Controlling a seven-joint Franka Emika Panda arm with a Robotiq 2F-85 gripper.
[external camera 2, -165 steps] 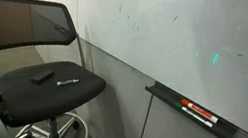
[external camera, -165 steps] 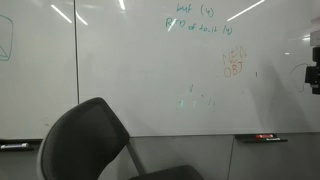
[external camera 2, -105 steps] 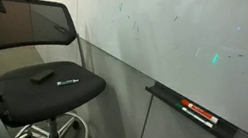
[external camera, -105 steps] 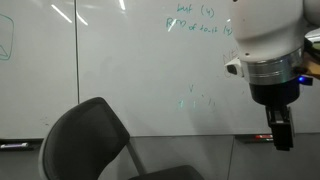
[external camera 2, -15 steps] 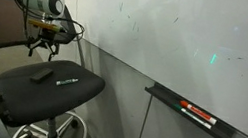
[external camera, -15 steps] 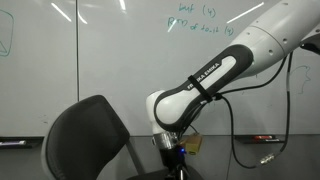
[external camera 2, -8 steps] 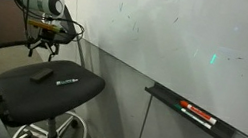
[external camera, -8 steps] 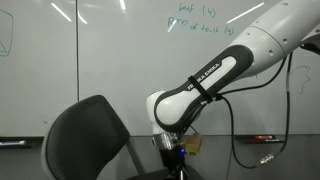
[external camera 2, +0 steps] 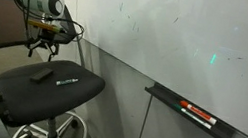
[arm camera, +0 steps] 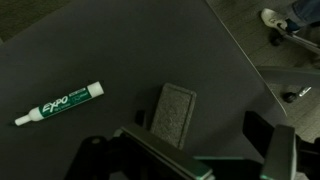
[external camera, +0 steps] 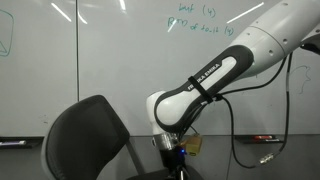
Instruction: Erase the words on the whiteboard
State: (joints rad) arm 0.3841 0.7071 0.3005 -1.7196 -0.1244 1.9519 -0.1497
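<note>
Whiteboard (external camera: pixel 120 60) carries teal words (external camera: pixel 196 20); end effector (external camera 2: pixel 43 51) hangs open above the eraser (arm camera: pixel 173 111).

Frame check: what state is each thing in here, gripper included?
gripper: open, above the seat, holding nothing.
eraser: flat on the seat, not gripped.
green marker: uncapped, lying on the seat beside the eraser.
words: not erased.
whiteboard: written on.
ledge markers: lying on the ledge.
</note>
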